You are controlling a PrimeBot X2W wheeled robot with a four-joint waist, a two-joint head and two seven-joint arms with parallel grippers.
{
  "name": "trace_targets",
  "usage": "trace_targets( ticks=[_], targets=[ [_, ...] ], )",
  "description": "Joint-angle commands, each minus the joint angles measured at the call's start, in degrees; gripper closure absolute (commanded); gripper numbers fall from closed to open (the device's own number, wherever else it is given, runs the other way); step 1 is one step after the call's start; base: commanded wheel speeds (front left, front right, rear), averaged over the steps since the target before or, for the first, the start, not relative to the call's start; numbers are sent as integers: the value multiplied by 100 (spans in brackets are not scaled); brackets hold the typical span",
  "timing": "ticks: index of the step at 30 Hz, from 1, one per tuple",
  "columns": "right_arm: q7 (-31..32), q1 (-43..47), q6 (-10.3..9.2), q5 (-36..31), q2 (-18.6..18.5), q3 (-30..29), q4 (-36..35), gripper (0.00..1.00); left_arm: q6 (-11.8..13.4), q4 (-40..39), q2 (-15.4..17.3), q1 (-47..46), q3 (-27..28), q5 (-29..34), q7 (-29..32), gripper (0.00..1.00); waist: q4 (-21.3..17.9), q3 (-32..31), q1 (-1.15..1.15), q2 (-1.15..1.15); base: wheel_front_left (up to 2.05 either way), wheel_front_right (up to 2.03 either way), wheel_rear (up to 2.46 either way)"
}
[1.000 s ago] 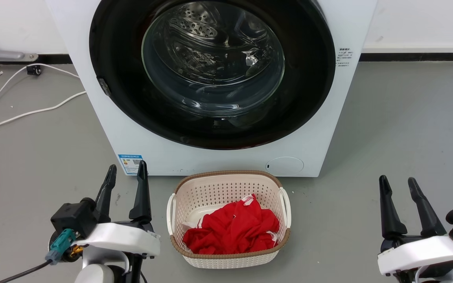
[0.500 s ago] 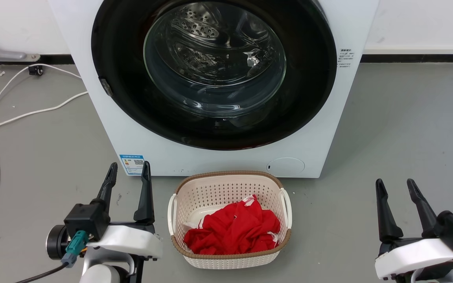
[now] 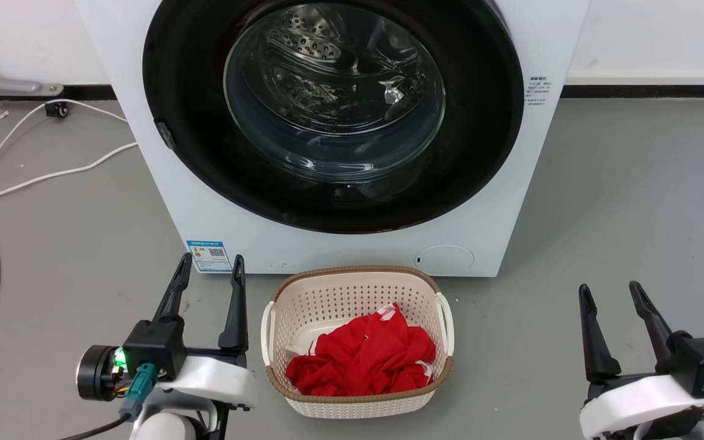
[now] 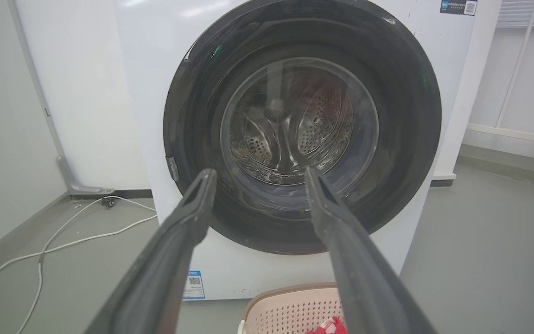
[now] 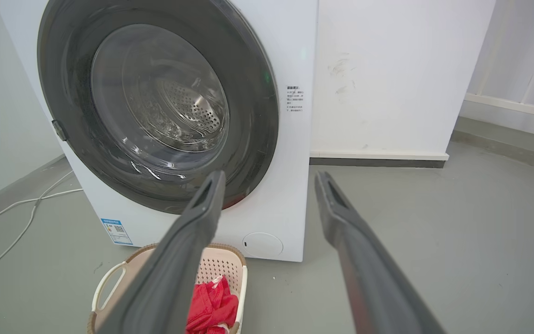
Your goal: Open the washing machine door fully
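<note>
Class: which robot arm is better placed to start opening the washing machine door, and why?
Probably left: the open left gripper sits below the washing machine door, nearer its left-rim grey tab; the right gripper is farther off.

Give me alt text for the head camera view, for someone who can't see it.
A white washing machine with its round black door shut stands behind a cream basket of red cloth on the grey floor. The robot's left tool and right tool hover open at the lower corners, touching nothing.
</note>
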Motion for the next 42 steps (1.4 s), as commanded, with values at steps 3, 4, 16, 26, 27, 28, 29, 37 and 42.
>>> trace_targets(
  ticks=[3, 4, 16, 26, 27, 28, 29, 37, 42],
  targets=[
    [-64, 37, -2, -195, 0, 24, -69, 0, 35, 0, 26, -85, -29, 198, -71, 0, 4, -2, 0, 0, 0, 0, 0],
    [-76, 42, -2, -232, 0, 26, -72, 0, 42, 5, 24, -80, -37, 234, -82, 0, 5, -4, 0, 0, 0, 0, 0],
    [-150, 48, -3, -483, 1, 34, -41, 0, 62, 58, -23, -39, -34, 466, -168, 0, 10, -12, 0, 0, 0, 0, 0],
    [-138, 27, -3, -382, 2, 10, 52, 0, 25, 111, -75, -23, 24, 397, -163, 0, 30, -21, 0, 0, 0, 0, 0],
    [-132, 23, -3, -359, 2, 8, 60, 0, 20, 114, -80, -24, 26, 400, -163, 0, 32, -20, 0, 0, 0, 0, 0],
    [-132, 15, -3, -347, 2, 10, 66, 0, 16, 119, -83, -25, 29, 402, -163, 0, 32, -19, 0, 0, 0, 0, 0],
    [-124, 10, -3, -316, 2, 8, 78, 0, 13, 123, -86, -28, 31, 404, -163, 0, 33, -18, 0, 0, 0, 0, 0],
    [-149, -24, -3, -72, 2, 3, 170, 100, -9, 156, -115, -62, 47, 404, -163, 0, 53, -26, 0, 0, 0, 0, 0],
    [-181, -34, -3, 320, 3, 34, 256, 100, -9, 171, -129, -58, 61, 405, -163, 0, 55, -43, 0, 0, 0, 0, 0]
  ],
)
